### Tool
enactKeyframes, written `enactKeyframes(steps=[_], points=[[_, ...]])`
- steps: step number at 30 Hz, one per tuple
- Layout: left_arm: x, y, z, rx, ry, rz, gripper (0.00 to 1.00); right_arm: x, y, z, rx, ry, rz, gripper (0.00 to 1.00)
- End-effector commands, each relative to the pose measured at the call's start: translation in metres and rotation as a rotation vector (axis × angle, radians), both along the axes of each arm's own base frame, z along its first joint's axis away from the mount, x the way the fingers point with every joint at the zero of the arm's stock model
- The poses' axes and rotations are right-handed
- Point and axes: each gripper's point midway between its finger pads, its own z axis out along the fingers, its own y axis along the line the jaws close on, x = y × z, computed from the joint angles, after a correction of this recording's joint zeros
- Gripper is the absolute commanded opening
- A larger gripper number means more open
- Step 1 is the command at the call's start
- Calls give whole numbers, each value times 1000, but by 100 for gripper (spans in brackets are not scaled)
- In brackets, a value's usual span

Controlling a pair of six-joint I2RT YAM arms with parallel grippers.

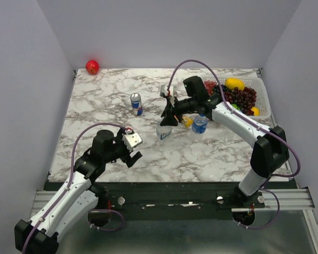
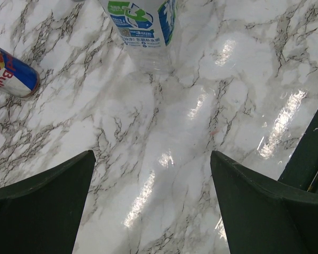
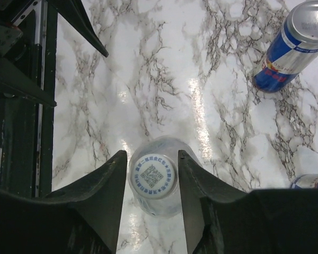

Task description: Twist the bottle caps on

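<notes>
A clear bottle [image 1: 163,133] with a blue-and-white label stands upright at the table's middle. My right gripper [image 1: 168,121] hangs straight over it, and in the right wrist view the gripper [image 3: 152,156] is opening around the bottle's whitish cap [image 3: 152,175], with one finger at each side. A second bottle [image 1: 200,125] with a blue cap stands just to the right. My left gripper [image 1: 133,157] is open and empty, low over the marble near the front. In the left wrist view the gripper [image 2: 152,156] faces the first bottle's base [image 2: 143,32]. A third bottle does not show.
A blue-and-silver can [image 1: 136,104] stands behind and left of the bottle, and shows in both wrist views [image 3: 292,50] [image 2: 10,71]. Another can's edge [image 3: 310,181] shows in the right wrist view. A white basket [image 1: 262,95] of fruit stands back right. A red apple [image 1: 92,66] lies at the back left corner.
</notes>
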Motion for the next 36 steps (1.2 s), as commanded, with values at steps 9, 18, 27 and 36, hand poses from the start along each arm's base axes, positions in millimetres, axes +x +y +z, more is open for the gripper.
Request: enactKeyframes(steps=[9, 18, 27, 36], points=[[3, -3, 2, -24, -9, -3, 99, 0, 2, 15, 34, -34, 9, 84], [28, 2, 24, -91, -43, 141, 99, 19, -18, 99, 48, -128, -223, 99], [110, 112, 99, -409, -132, 975, 99, 108, -148, 135, -256, -383, -1062, 99], [128, 132, 123, -448, -115, 1042, 99, 115, -218, 174, -207, -455, -1229, 99]])
